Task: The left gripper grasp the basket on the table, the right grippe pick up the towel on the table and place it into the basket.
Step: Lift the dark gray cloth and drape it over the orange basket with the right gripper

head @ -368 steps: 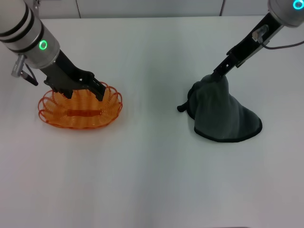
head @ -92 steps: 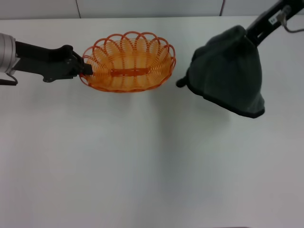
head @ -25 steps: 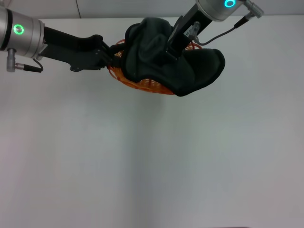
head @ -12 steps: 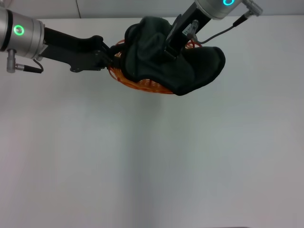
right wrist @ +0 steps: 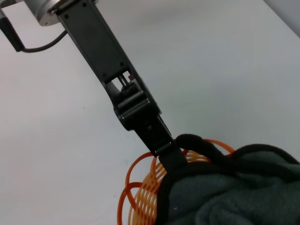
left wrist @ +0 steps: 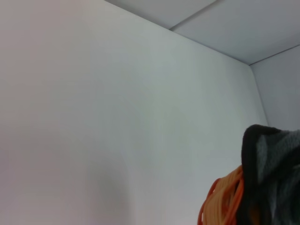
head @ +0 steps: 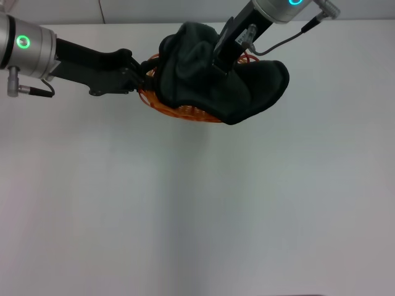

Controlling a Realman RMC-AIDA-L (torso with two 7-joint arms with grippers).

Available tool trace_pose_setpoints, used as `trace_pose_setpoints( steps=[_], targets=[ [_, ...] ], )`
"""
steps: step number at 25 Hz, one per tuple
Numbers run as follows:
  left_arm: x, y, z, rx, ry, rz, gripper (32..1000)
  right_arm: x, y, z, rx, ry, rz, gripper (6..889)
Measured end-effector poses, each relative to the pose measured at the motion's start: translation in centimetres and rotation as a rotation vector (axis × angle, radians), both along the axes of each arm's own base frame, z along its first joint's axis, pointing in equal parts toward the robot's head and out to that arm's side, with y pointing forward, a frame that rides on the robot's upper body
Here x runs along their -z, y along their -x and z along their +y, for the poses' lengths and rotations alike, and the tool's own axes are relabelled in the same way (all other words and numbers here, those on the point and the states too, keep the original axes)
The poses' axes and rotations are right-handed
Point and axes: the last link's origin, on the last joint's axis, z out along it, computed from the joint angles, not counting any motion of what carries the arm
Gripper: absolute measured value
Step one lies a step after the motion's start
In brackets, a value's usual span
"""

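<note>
My left gripper [head: 141,76] reaches in from the left and is shut on the rim of the orange wire basket [head: 180,111], holding it above the white table [head: 185,216]. The dark grey-green towel [head: 247,89] lies bunched over the basket, covers most of it, and hangs past its right side. My right gripper [head: 220,65] comes down from the upper right, its tip against the top of the towel. The right wrist view shows the left gripper [right wrist: 163,144] clamped on the basket [right wrist: 140,197] beside the towel [right wrist: 234,192]. Basket [left wrist: 220,201] and towel [left wrist: 276,173] also show in the left wrist view.
The table [left wrist: 117,117] is bare white all around. A grey wall panel [head: 185,11] runs along its far edge. A grey cable [head: 290,37] loops off the right arm.
The towel, once held off to the right, now lies over the lifted basket. In the last second the grippers, basket and towel hardly moved.
</note>
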Motion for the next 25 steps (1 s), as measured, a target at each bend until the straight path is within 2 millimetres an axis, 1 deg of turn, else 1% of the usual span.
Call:
trace_pose_setpoints(
  steps=[10,15,21,24,25],
  targets=[
    [0.00,0.08,0.00,0.000,-0.002,0.003,86,-0.12,0.33,-0.13,-0.016,0.010,0.006,476],
    [0.00,0.14,-0.01,-0.001,-0.002,0.004,86,0.03,0.50,-0.26,-0.019,0.018,0.022,594],
    [0.00,0.18,-0.03,-0.001,-0.002,0.005,86,-0.11,0.61,-0.32,-0.024,0.022,0.028,703],
    [0.00,0.22,-0.06,-0.003,-0.001,0.005,86,-0.13,0.57,-0.35,-0.023,0.024,0.028,840],
    [0.00,0.24,-0.06,-0.003,-0.001,0.006,86,-0.14,0.57,-0.36,-0.023,0.024,0.028,844]
  ],
)
